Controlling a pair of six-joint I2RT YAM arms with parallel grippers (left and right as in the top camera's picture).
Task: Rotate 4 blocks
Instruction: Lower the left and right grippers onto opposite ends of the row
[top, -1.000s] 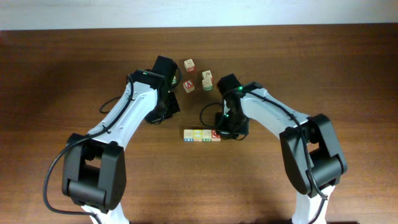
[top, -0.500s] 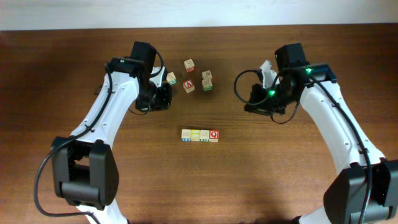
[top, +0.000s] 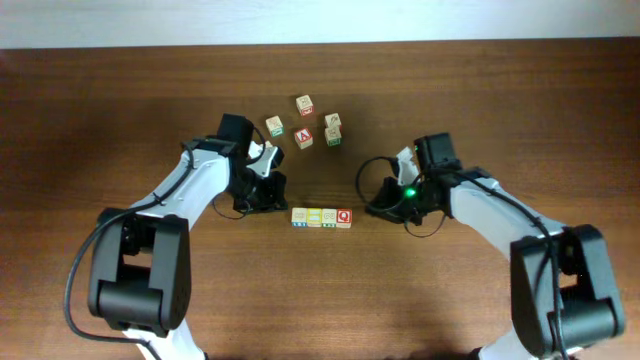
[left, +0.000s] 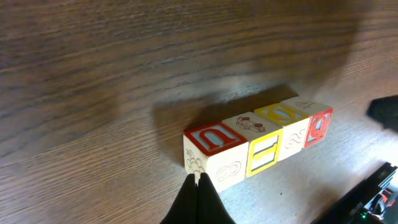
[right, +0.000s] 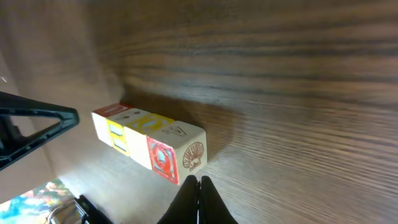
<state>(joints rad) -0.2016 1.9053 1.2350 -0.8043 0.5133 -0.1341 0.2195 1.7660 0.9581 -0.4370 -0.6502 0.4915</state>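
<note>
Bending inward from either side, both arms slant low toward the row of four blocks (top: 322, 217) — well in from every edge of the table (top: 100, 110) — left gripper (left: 199, 186) and right gripper (right: 199, 186) pinched shut, empty, tips just beside its ends.

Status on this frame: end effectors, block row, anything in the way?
Left end effector shut, empty, at one row end. Right end effector shut, empty, at the other. Block row lined up. Nothing blocking.
</note>
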